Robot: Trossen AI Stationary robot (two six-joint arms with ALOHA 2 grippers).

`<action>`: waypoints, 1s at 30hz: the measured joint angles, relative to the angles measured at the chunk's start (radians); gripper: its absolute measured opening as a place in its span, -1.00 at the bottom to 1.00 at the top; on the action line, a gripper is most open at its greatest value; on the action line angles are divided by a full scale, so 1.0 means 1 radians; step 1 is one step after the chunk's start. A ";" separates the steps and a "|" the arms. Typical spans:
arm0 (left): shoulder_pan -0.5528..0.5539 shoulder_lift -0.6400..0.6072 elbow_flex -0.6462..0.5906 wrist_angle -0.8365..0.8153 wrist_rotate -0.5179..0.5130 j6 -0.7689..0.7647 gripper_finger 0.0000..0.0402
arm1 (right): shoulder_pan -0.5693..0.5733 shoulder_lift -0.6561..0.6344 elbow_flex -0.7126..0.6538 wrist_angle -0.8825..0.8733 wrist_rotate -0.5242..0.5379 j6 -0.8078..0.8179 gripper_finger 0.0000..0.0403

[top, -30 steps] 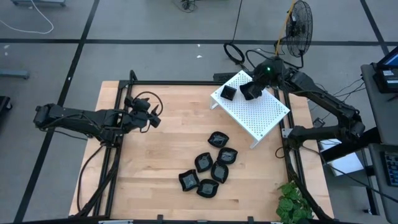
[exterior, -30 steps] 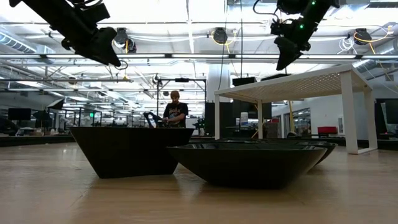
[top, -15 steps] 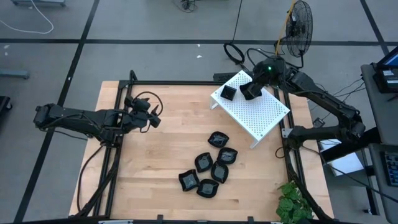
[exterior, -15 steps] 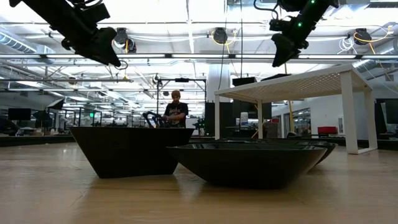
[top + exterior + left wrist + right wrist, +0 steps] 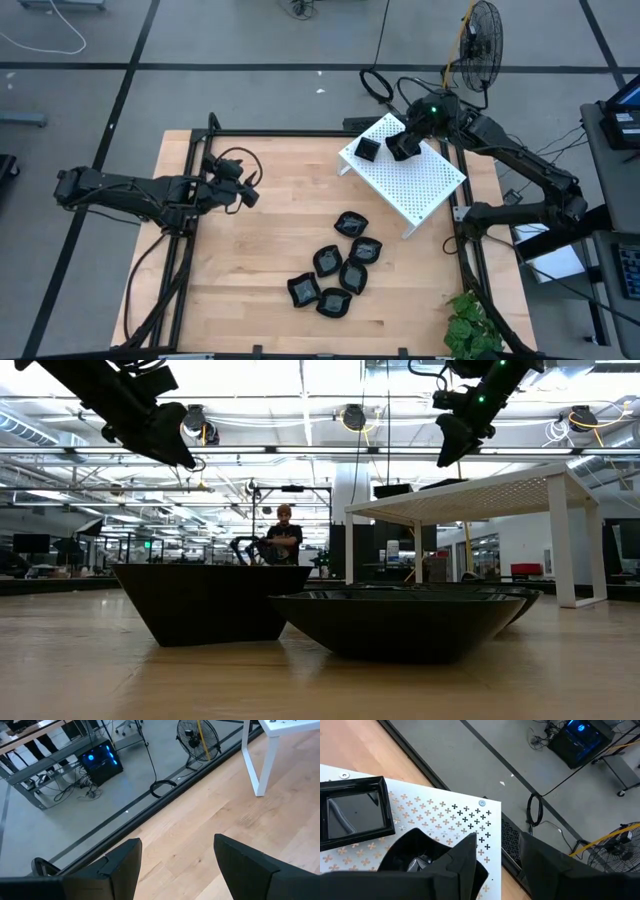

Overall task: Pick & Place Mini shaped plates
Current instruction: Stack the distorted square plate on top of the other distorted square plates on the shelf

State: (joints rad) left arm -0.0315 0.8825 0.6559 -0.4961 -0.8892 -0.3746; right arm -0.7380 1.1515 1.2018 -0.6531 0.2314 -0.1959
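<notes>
Looking down: the wooden table (image 5: pixel 250 260) has a white rack (image 5: pixel 415 185) standing at its far right corner.
Square plate: a black square plate (image 5: pixel 368 149) sits flat on top of the rack, near the rack's far left edge. Its sides are all about the same, so no side is the long one. It faces up.
Second plate: a rounder black plate (image 5: pixel 427 856) lies on the rack too, just beside the square one. The right gripper hides most of it.
Plates on the table: six more black plates (image 5: pixel 340 268) lie in a bunch on the wood, in front of the rack. They touch or nearly touch each other. All face up.
Right gripper: the right gripper (image 5: pixel 402 146) hangs just above the rack, over the rounder plate. Its fingers (image 5: pixel 465 857) are spread apart and grip nothing.
Left gripper: the left gripper (image 5: pixel 246 192) waits over the left side of the table, well apart from all the plates. Its fingers are spread wide, with bare wood between them.
In the way: the rack's white legs (image 5: pixel 252 757) stand between the left arm and the rack top.
Around: a fan (image 5: pixel 482 40) stands on the floor behind the table. A green plant (image 5: pixel 468 328) is at the near right corner. A person (image 5: pixel 283 538) is far back in the room.
</notes>
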 joint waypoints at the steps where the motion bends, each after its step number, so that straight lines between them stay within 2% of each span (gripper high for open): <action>1: 0.000 0.000 0.000 0.000 0.000 0.000 0.25 | 0.000 0.000 0.000 0.003 0.000 0.000 -0.32; 8: 0.000 0.000 0.000 0.000 0.001 -0.002 0.25 | 0.004 0.000 0.000 0.069 -0.013 0.007 -0.33; 10: 0.000 0.000 0.000 0.000 0.002 -0.002 0.25 | 0.013 0.000 0.000 0.090 -0.066 0.022 -0.33; 13: 0.001 0.000 0.000 0.000 0.028 -0.002 0.25 | 0.037 -0.003 0.000 0.138 -0.220 0.023 -0.32; 15: 0.013 0.000 0.000 0.001 0.127 0.006 0.25 | 0.066 -0.007 0.000 0.185 -0.320 0.018 -0.33; 18: 0.038 0.005 0.000 0.006 0.337 0.009 0.25 | 0.111 -0.024 0.000 0.249 -0.460 0.007 -0.34; 21: 0.054 0.044 -0.001 0.049 0.501 0.022 0.25 | 0.167 -0.043 0.000 0.296 -0.565 0.002 -0.35; 23: 0.058 0.090 -0.001 0.110 0.598 0.046 0.25 | 0.209 -0.050 0.000 0.309 -0.601 0.001 -0.35; 27: 0.057 0.236 0.000 0.281 0.807 0.107 0.25 | 0.295 -0.055 0.000 0.336 -0.601 0.001 -0.35; 30: 0.053 0.369 0.029 0.325 0.894 0.111 0.25 | 0.356 -0.054 0.000 0.342 -0.600 0.001 -0.36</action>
State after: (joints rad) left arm 0.0219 1.2512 0.6851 -0.1714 0.0053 -0.2634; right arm -0.3816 1.0976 1.2018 -0.3108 -0.3687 -0.1951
